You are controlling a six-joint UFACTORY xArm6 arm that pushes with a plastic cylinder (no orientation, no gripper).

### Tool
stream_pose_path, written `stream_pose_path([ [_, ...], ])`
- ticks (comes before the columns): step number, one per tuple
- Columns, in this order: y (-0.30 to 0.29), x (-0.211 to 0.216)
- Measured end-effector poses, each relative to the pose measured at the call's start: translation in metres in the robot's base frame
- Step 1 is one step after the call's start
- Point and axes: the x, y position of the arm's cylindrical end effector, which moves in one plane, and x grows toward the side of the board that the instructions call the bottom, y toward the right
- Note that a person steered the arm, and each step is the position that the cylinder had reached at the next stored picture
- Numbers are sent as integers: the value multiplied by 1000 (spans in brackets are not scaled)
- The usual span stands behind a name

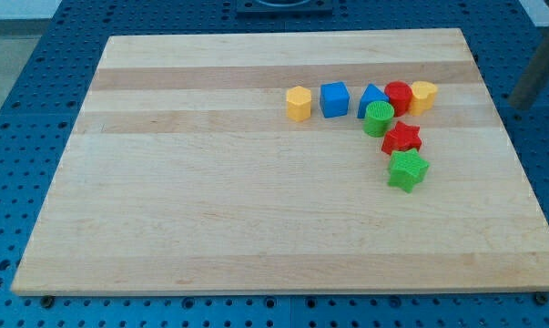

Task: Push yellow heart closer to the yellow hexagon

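Note:
The yellow heart (423,96) lies at the right end of a row of blocks near the view's top right and touches a red cylinder (399,95). The yellow hexagon (298,104) is at the row's left end. Between them sit a blue cube (334,99) and a blue triangle (371,97). My tip (520,104) is blurred, off the board's right edge, well to the right of the yellow heart and touching no block.
A green cylinder (379,119), a red star (401,138) and a green star (407,170) run down from the row. All lie on a wooden board (256,228) over a blue perforated table (10,164).

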Motion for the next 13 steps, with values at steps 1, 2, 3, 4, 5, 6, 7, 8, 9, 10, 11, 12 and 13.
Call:
stream_pose_path([
  [1, -6, 0],
  [2, -26, 7],
  [3, -74, 7],
  [4, -120, 4],
  [5, -149, -26],
  [6, -156, -56],
  [7, -135, -56],
  [8, -123, -67],
  [9, -143, -96],
  [10, -218, -97],
  [11, -292, -82],
  [12, -270, -85],
  [13, -229, -96],
])
